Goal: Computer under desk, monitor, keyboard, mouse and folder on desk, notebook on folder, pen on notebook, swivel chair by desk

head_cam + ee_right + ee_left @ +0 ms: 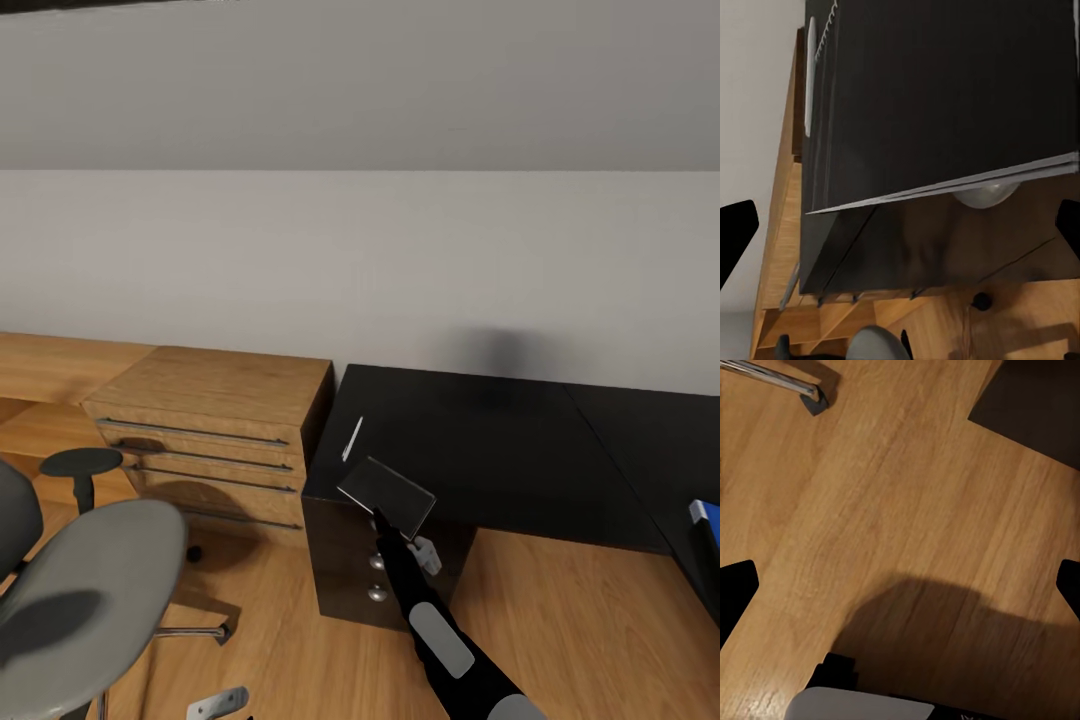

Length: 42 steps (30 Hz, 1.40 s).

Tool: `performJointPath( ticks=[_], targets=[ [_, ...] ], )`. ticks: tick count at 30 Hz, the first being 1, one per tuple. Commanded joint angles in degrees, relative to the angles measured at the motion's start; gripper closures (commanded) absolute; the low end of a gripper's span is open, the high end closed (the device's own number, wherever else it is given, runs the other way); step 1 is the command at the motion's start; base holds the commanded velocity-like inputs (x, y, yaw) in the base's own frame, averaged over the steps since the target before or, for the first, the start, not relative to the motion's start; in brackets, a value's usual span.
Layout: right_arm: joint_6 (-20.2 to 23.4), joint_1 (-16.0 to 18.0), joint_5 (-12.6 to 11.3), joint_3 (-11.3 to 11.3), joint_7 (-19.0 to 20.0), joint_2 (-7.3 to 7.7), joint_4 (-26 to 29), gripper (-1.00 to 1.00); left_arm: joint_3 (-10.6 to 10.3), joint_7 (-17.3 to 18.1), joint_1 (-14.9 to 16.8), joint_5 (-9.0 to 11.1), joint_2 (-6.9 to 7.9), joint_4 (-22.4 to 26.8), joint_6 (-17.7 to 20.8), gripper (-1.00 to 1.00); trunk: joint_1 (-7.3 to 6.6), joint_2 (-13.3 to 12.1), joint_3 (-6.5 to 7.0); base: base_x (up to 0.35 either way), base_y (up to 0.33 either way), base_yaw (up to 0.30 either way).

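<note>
At the far left we see the swivel chair point(85, 580), cut off by the edge. Just left of the right gripper point(378, 512), the pen point(352, 438) lies on the black worktop point(480, 450), its long side pointing away from us. Our right jaws are wide open beside the notebook point(387, 496), tilted above the worktop's corner. At the far right, the blue folder point(708, 520) peeks in. Our left jaws are spread wide over the floor point(900, 510), holding nothing.
</note>
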<state>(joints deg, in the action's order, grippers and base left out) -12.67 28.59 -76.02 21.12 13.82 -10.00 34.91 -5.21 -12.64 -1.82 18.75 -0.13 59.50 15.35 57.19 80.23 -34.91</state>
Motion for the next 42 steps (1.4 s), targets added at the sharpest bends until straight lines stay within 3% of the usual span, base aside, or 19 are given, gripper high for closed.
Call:
performJointPath(
  ticks=[1, 42],
  targets=[
    [-0.3, 0.1, -0.6, 0.2, 0.3, 0.00, -0.1, -1.00, -0.1, -0.5, 0.0, 0.6, 0.03, 0.1, 0.2, -1.00, 0.00, 0.0, -0.04, -0.088, -0.051, 0.000],
    [-0.5, 0.1, -0.5, -0.4, 0.4, 0.00, -0.1, -1.00, 0.0, -0.6, 0.0, 0.7, 0.03, -1.3, 0.2, -1.00, 0.00, 0.0, -0.04, 0.006, -0.026, 0.000]
  ],
)
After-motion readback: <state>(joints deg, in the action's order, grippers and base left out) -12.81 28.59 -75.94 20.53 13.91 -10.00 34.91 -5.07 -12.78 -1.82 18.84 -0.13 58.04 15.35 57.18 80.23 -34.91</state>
